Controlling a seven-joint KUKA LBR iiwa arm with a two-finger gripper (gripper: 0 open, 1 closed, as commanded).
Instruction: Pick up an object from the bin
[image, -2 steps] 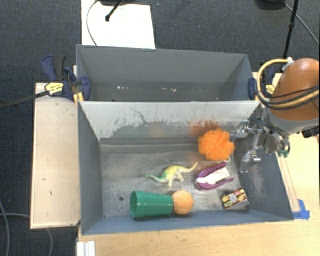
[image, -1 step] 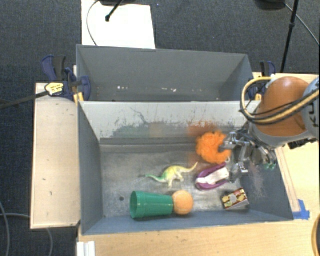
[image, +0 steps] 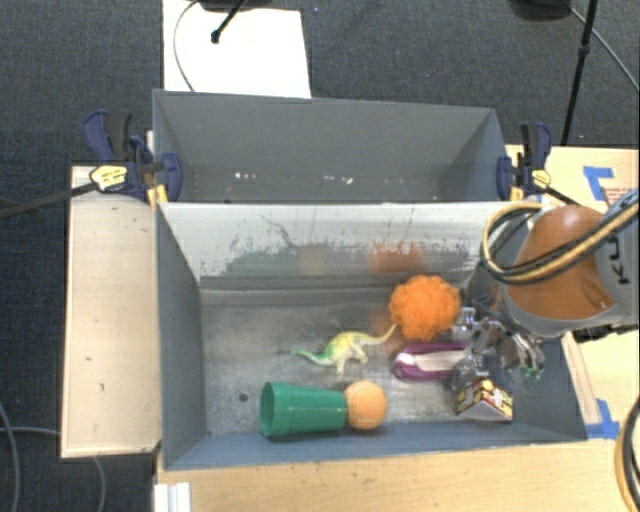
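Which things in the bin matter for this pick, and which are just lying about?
In play, likely: gripper; purple-and-white toy right beside it; small brown-and-white box close by it.
Lying about: fuzzy orange ball; yellow-green toy dinosaur; green cup on its side; smooth orange ball touching the cup.

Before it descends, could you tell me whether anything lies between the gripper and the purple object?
Nothing visible does: the gripper hangs at the right end of the purple object; a small brown box lies close by.
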